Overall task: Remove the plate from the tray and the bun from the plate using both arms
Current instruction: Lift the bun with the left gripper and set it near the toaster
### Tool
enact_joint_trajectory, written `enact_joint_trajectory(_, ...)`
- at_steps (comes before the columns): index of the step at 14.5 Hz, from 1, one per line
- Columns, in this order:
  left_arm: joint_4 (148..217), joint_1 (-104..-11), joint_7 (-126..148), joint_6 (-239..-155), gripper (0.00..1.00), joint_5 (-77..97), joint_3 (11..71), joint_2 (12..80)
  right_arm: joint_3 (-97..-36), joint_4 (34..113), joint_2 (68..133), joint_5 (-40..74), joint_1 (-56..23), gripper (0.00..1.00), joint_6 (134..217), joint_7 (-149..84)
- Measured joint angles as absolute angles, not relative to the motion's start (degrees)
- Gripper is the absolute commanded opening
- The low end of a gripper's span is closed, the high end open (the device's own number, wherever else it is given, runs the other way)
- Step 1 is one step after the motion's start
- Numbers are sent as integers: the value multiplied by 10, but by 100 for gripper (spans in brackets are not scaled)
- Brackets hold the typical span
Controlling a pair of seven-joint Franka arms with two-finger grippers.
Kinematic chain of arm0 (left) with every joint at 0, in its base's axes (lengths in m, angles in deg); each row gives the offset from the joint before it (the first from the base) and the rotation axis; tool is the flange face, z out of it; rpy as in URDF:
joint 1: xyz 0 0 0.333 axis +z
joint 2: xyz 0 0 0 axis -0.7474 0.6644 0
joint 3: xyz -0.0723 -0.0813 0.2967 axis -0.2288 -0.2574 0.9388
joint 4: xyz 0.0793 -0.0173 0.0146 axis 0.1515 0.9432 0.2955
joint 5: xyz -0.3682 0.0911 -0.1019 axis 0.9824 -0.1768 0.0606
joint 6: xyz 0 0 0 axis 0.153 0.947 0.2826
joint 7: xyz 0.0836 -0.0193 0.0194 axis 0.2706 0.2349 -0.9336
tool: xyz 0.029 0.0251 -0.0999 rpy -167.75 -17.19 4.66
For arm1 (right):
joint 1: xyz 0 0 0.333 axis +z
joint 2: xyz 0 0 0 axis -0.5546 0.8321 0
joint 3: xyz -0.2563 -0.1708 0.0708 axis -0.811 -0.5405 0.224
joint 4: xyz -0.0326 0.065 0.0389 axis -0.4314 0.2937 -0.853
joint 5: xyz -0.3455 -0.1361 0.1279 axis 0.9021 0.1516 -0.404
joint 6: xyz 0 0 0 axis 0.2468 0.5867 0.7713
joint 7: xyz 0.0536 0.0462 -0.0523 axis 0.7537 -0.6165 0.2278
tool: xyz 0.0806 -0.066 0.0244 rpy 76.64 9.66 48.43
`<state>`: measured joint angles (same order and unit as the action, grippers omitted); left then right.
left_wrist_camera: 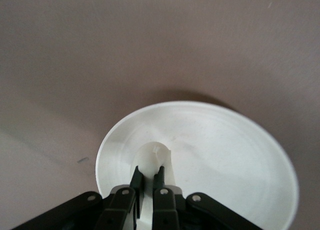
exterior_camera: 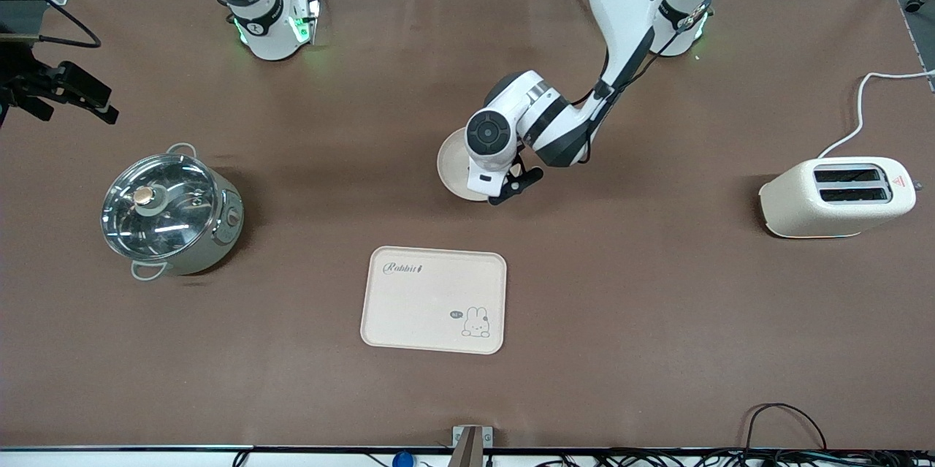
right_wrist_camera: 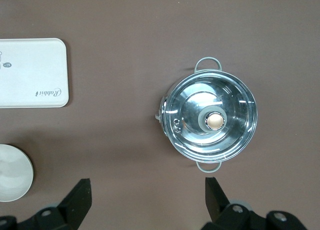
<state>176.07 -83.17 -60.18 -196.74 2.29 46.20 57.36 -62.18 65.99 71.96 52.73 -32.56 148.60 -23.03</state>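
Your left claw (left_wrist_camera: pixel 148 177) is clamped on a small white object over the plate mid-bench — right claw (right_wrist_camera: pixel 147 200) waits wide open, empty, above the lidded pot (right_wrist_camera: pixel 211 120).

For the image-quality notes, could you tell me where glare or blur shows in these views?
Front view: ceiling lights glare off the pot's glass lid. Right wrist view: same lid mirrors bright. Left wrist view: the plate looks washed-out white, and the left gripper clamping a small white object over it is soft-focused.

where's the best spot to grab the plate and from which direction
By its raised rim, coming down from above with one finger inside the rim and one outside. The plate is shallow and lies flat on the table, so only its edge offers a pinch. The left gripper is shut on a small white object over the plate, not on that rim.
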Motion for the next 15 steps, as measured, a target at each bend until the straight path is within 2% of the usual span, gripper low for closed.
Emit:
enact_joint_trajectory(3, 1734, -791, -614, -1965, 12, 22, 468, 554, -622, 660, 720, 527, -326, 100, 1486, -230)
enact_joint_trajectory(8, 1668, -675, -553, -1886, 12, -8, 469, 539, -622, 660, 720, 527, -326, 100, 1486, -230)
enact_joint_trajectory(12, 1666, -591, -428, -1868, 15, -10, 471, 548, -621, 660, 720, 527, -326, 100, 1485, -230)
enact_joint_trajectory(15, 1669, -538, -354, -1874, 19, -39, 472, 585, -621, 660, 720, 527, -326, 100, 1485, -230)
